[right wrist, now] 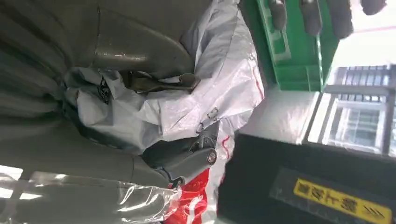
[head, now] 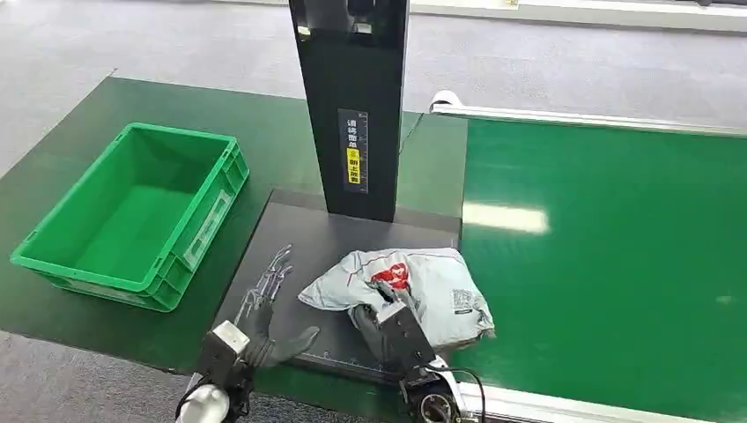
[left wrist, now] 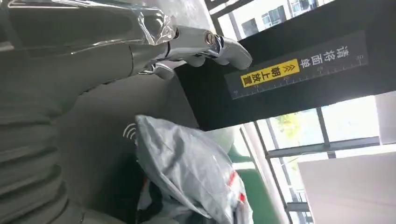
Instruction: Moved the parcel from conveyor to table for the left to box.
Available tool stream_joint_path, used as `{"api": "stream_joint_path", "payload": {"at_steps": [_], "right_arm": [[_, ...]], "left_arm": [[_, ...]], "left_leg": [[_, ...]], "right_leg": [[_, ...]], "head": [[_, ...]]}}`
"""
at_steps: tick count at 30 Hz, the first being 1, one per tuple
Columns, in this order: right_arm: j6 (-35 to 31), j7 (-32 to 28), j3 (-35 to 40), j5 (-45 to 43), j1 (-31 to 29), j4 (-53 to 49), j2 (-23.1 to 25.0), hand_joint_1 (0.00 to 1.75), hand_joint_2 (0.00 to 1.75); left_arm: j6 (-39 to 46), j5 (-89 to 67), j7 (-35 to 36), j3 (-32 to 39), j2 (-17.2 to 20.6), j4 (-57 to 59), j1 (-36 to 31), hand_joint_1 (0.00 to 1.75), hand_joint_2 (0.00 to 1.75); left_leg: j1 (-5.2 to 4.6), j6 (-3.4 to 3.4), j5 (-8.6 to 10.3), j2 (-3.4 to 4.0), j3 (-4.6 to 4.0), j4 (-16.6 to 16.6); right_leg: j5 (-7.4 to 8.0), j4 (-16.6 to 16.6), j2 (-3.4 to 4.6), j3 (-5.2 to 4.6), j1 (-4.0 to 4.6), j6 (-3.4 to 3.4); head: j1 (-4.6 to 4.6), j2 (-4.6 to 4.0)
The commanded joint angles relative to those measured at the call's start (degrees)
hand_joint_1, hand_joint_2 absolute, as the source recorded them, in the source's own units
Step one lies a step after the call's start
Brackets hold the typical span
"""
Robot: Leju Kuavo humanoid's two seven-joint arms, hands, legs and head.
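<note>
The bag (head: 401, 286) is gripped by the fingers (right wrist: 187, 161) of the right hand (head: 388, 322) on the black plate (head: 291, 238). Left of the bag, the left hand (head: 264, 304) is held open and empty. Next, bringing the left hand to the bag seems needed. Left of the bag, farther, the green box (head: 53, 256) waits on the desk (head: 53, 141).

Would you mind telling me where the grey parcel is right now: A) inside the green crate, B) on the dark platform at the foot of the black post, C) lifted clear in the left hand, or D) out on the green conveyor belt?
B: the parcel lies on the dark platform by the black post, with the right hand gripping its near edge.
</note>
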Motion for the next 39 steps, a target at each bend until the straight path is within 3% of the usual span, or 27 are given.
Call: {"api": "stream_joint_path", "payload": {"at_steps": [1,5,16,17,28,32,39], "right_arm": [[1.47,-0.36,0.65,-0.84,-6.15,15.32,3.06,1.75,1.75],[1.67,-2.24,1.58,-0.53,-9.78,19.4,4.9,1.75,1.75],[-0.29,-1.23,1.25,-0.44,-11.38,20.07,5.55,1.75,1.75],[-0.28,-1.23,1.24,-0.44,-11.39,20.05,5.51,0.0,1.75],[-2.13,7.61,0.76,7.0,-3.71,-8.19,-3.08,0.0,1.75],[-2.87,6.72,-0.49,8.28,-2.61,-9.81,-3.57,0.0,1.75],[-5.84,2.96,-6.98,10.14,4.21,-22.76,-8.68,0.0,1.75]], "left_arm": [[-0.77,0.06,0.58,-1.34,-0.77,4.47,-3.07,0.0,1.75],[-1.27,0.01,0.56,-2.02,-0.84,6.58,-4.84,0.0,1.75],[-1.82,0.06,0.56,-1.72,-0.77,9.31,-7.45,0.0,1.75],[-1.82,0.06,0.56,-1.7,-0.75,9.28,-7.55,0.0,1.75],[-2.11,-0.07,0.86,0.27,-0.54,5.93,-4.65,0.0,1.75],[-2.05,-0.16,0.78,0.75,-0.81,5.44,-4.08,0.0,1.75],[-1.7,-0.9,0.28,2.36,-1.33,1.66,-0.67,0.0,1.75]], "left_leg": [[0.08,0.04,0.08,-0.25,0.05,-0.1],[0.08,0.05,0.09,-0.19,0.09,-0.09],[0.05,0.04,0.07,-0.04,0.14,-0.05],[0.08,0.05,0.1,-0.16,0.11,-0.08],[0.04,0.06,0.02,-0.11,0.09,-0.02],[0.03,0.04,0.03,-0.08,0.07,-0.02],[0.02,0.05,0.0,-0.1,0.04,0.0]], "right_leg": [[0.1,-0.14,0.3,0.06,0.06,-0.11],[0.12,-0.13,0.35,0.09,0.06,-0.12],[0.09,-0.06,0.38,0.09,0.03,-0.11],[0.12,-0.11,0.41,0.09,0.06,-0.14],[0.06,-0.07,0.29,0.1,0.02,-0.07],[0.06,-0.05,0.34,0.08,0.02,-0.09],[0.03,-0.06,0.25,0.04,0.0,-0.06]], "head": [[0.0,0.0],[0.0,0.0],[0.0,0.0],[0.0,0.0],[0.0,0.0],[0.0,0.0],[0.0,0.0]]}}
